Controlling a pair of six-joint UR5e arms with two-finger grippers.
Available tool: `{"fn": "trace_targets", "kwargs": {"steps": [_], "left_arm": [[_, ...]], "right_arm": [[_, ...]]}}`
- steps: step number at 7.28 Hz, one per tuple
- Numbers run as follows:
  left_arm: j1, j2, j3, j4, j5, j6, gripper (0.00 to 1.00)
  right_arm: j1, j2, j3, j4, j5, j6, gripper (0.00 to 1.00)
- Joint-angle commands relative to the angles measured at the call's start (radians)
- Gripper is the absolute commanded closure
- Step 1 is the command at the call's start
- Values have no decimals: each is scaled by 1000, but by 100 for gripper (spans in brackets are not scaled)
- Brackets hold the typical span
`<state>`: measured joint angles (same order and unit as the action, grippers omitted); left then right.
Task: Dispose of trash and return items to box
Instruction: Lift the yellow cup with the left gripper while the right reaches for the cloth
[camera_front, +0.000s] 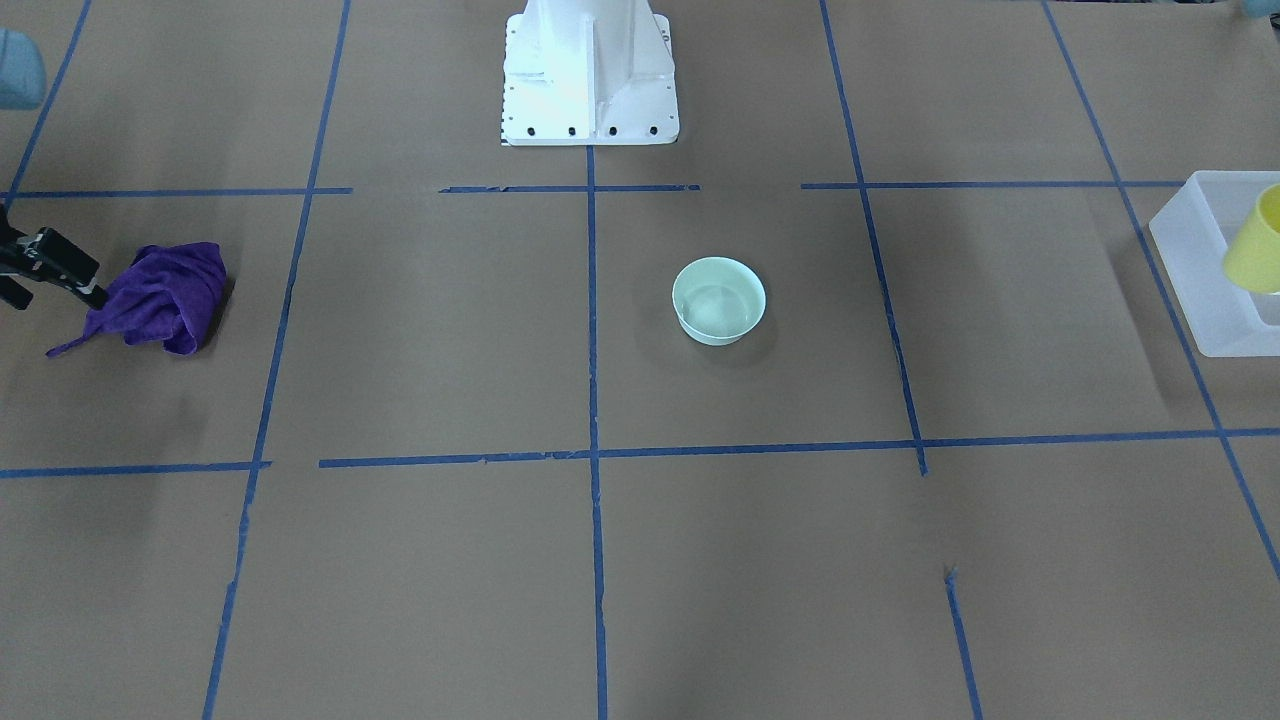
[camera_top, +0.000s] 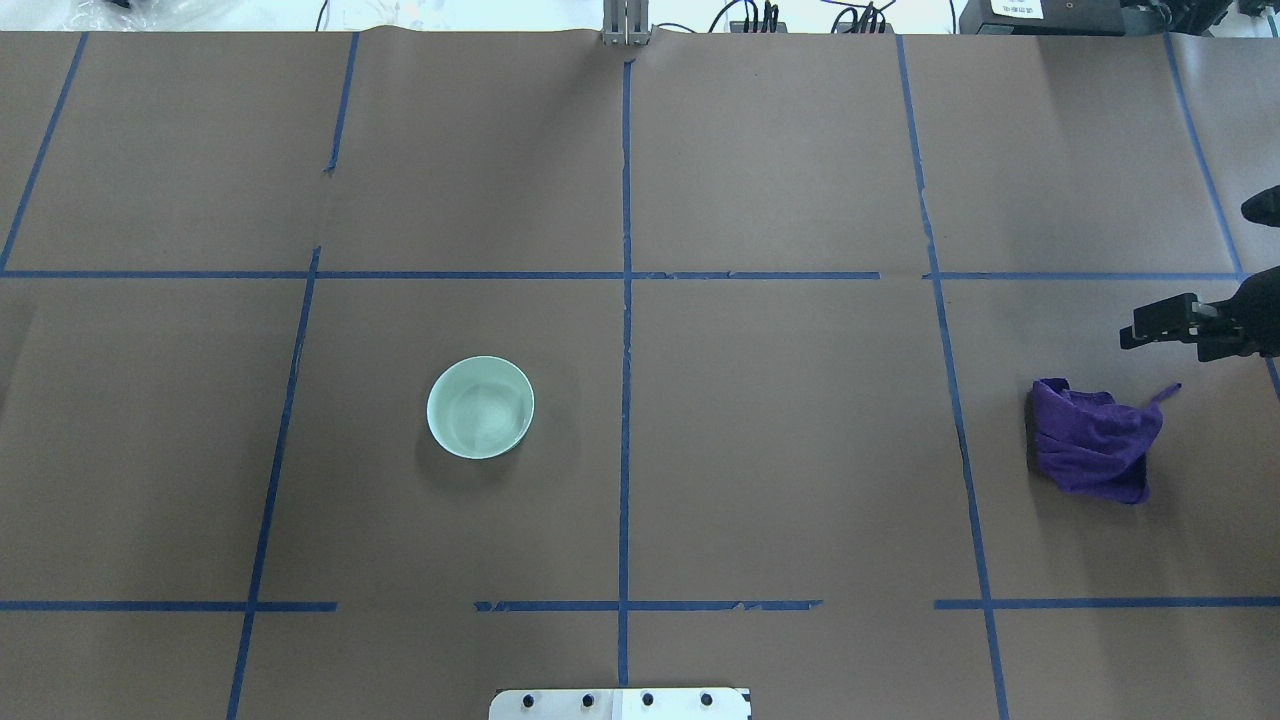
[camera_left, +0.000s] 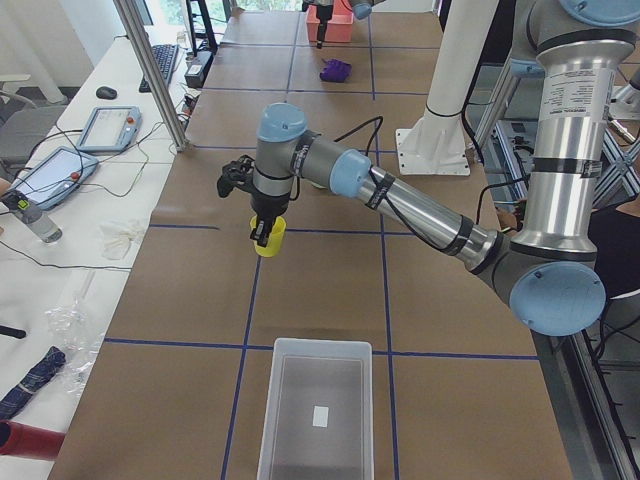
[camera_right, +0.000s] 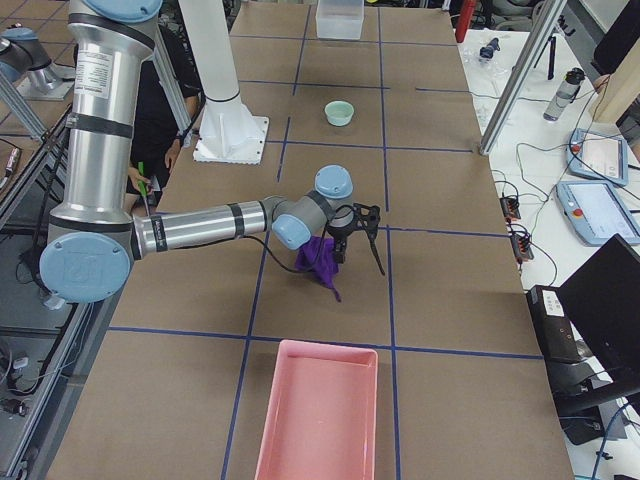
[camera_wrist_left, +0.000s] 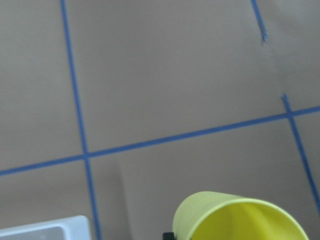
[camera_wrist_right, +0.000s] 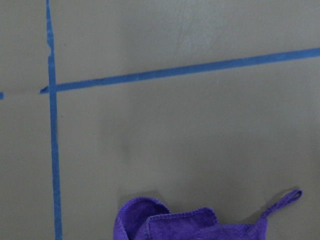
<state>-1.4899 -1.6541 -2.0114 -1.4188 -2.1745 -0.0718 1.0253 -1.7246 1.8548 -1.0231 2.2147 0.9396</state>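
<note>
— As we look from the left edge, how is our right gripper (camera_front: 60, 285)?
— Jaws spread, empty, beside the purple cloth (camera_front: 165, 295). Mid-frame sits the mint bowl (camera_front: 718, 300). Far right, our left gripper (camera_left: 261, 236) pinches the yellow cup (camera_front: 1258, 245) aloft near the box (camera_front: 1195, 260).

Table (camera_top: 780, 440) papered in brown, gridded with blue tape (camera_top: 626, 400). White side bench (camera_left: 70, 230) along one long edge carries tablets (camera_left: 105, 127), a keyboard (camera_left: 165, 62) and cables. Aluminium post (camera_left: 150, 70) at the table edge. Window (camera_left: 165, 8) at the far end; light even, shadows soft.
</note>
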Motion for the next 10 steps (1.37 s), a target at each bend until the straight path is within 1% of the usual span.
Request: {"fn": "trace_targets", "kwargs": {"steps": [1, 3, 5, 6, 7, 8, 9, 10], "left_arm": [[-91, -59, 77, 64, 27, 156, 100], [-101, -61, 101, 64, 28, 171, 100], [-118, -61, 112, 63, 28, 193, 100], [-122, -61, 126, 60, 28, 195, 100], [-133, -65, 187, 55, 25, 248, 100], [-144, -65, 227, 28, 24, 289, 100], [-150, -64, 243, 8, 24, 290, 100], [-150, -62, 259, 4, 24, 291, 100]], "right_arm": [[-150, -1, 6, 3, -91, 33, 0], [-215, -26, 6, -5, -101, 33, 0], [-244, -50, 14, -6, -99, 35, 0], [-254, -50, 12, -8, -99, 35, 17], [-264, -46, 12, -30, -101, 35, 72], [-261, -41, 15, -31, -104, 36, 100], [-260, -44, 33, -32, -113, 36, 100], [-248, -40, 38, -40, -100, 35, 100]]}}
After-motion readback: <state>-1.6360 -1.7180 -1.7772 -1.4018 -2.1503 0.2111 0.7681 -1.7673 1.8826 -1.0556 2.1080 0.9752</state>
